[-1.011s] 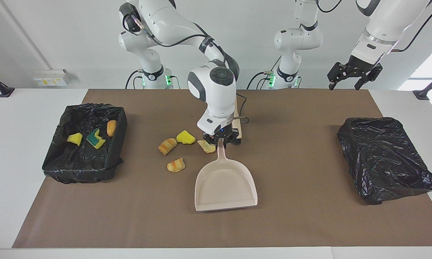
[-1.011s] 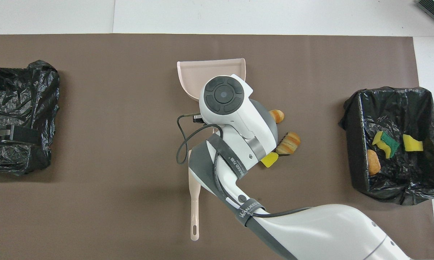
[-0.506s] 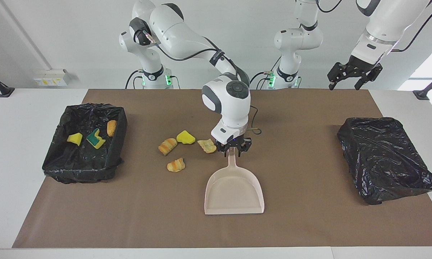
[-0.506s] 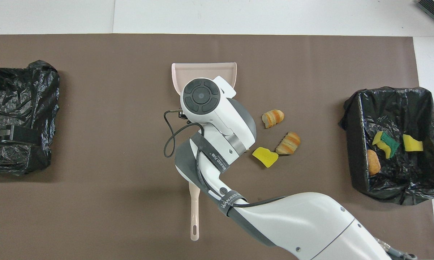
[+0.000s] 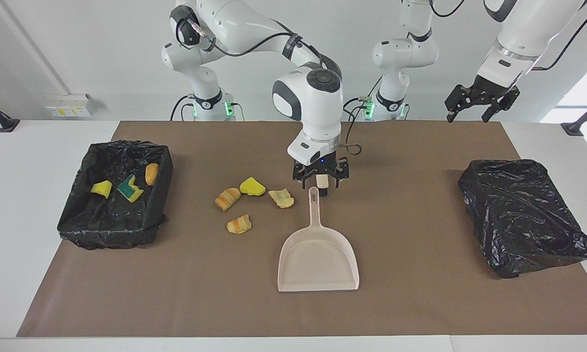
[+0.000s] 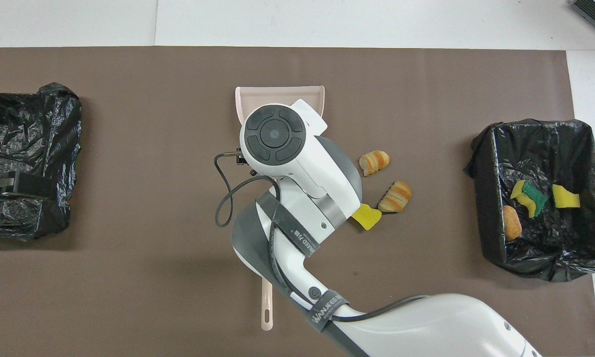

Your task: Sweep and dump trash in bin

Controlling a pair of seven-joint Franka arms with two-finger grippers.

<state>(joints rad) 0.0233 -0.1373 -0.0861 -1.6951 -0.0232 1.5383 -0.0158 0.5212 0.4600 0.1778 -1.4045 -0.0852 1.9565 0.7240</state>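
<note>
The desk point(image 5: 44, 303) carries a brown mat point(image 5: 410, 303). At the right arm's end of it sits an open bin lined with black plastic point(image 5: 83, 230), well apart from the right gripper point(image 5: 321, 182); at the left arm's end lies a second black-bagged bin point(image 5: 523, 215), lower than the left gripper point(image 5: 469, 115), which waits raised high over the desk with its fingers spread.

The beige dustpan point(image 5: 318, 261) lies flat on the mat, its handle end just under the right gripper, its mouth pointing away from the robots. The right gripper hangs above that handle tip with fingers spread, pinching nothing. Between those fingers shows a bit of the beige brush point(image 5: 324, 182) lying on the mat; its handle shows in the overhead view point(image 6: 267, 307).

The trash is split. Four pieces lie on the mat beside the right gripper's fingers, toward the open bin: a pale crumpled piece point(image 5: 281, 198) nearest them, a yellow sponge chunk point(image 5: 252, 187), a striped croissant piece point(image 5: 228, 198), and another croissant piece point(image 5: 239, 224) farther from the robots. Three more lie inside the open bin: a yellow sponge chunk point(image 5: 101, 188), a green-backed sponge point(image 5: 129, 188) and a fried nugget point(image 5: 151, 174).
</note>
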